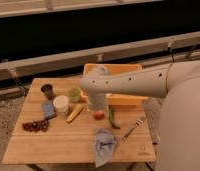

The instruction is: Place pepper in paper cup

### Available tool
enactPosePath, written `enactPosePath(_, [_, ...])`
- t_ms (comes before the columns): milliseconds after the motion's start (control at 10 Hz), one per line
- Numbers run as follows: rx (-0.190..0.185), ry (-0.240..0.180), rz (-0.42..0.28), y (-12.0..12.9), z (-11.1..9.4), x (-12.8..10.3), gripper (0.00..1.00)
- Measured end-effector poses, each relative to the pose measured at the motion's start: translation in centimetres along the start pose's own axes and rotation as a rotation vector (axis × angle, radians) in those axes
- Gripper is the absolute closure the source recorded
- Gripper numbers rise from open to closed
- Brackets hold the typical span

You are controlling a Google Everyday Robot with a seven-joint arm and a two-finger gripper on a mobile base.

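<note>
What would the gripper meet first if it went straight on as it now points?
Probably the orange-red fruit below the gripper, which points down over the table; the pepper lies just beside, and depth is unclear.

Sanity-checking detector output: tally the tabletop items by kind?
Cups: 3 (brown cup, green cup, paper cup)
Food: 4 (pepper, corn, red fruit, grapes)
Other: 4 (blue object, cloth, utensil, orange bin)
Total: 11
The pincer hangs just above the red fruit.
</note>
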Motion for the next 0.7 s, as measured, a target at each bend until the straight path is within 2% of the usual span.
enactPosePath(100, [-0.018,-0.006,-0.015,-1.3,1.0,-0.8,0.35])
enactPosePath(400, [-0.023,-0.006,-0.036,-2.8,3.0,-2.2,0.35])
enactPosePath(700, [-0.020,0.012,-0.036,-4.7,5.1,-2.5,0.35])
